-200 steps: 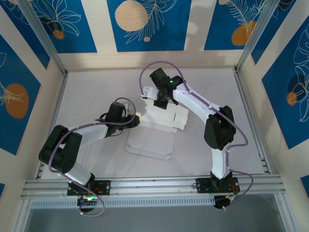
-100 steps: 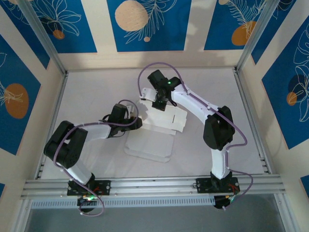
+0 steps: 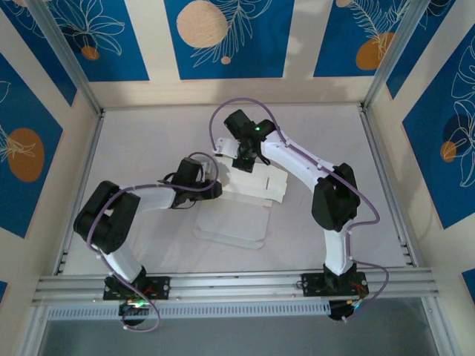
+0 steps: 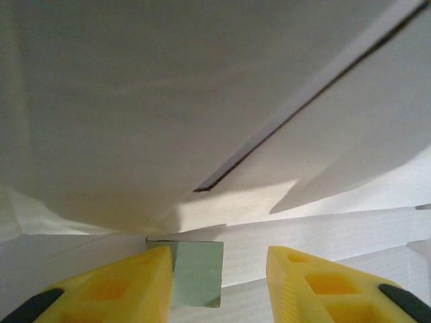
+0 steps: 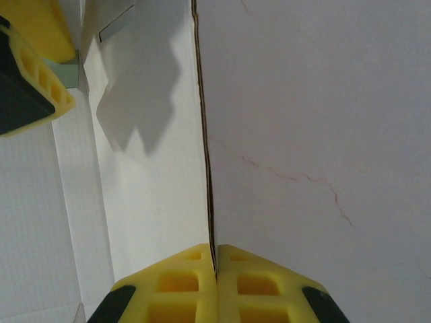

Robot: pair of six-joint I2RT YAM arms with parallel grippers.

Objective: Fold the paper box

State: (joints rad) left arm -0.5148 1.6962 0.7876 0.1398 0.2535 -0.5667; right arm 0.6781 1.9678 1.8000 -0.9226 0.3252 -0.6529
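Centre frame, the paper box (image 3: 260, 184) is being pinched by the right claw (image 5: 215, 259), left claw (image 4: 219, 262) apart; tearing is likely being risked by any tug.

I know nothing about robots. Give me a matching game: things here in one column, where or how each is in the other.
1 left arm's yellow jaws
2 right arm's yellow jaws
3 thin white paper box
4 small pale green card tab

A on the pale table, between both arms
B shut on a card edge
C standing apart
D in the gap between parted jaws

Pairs: 1-C, 2-B, 3-A, 4-D
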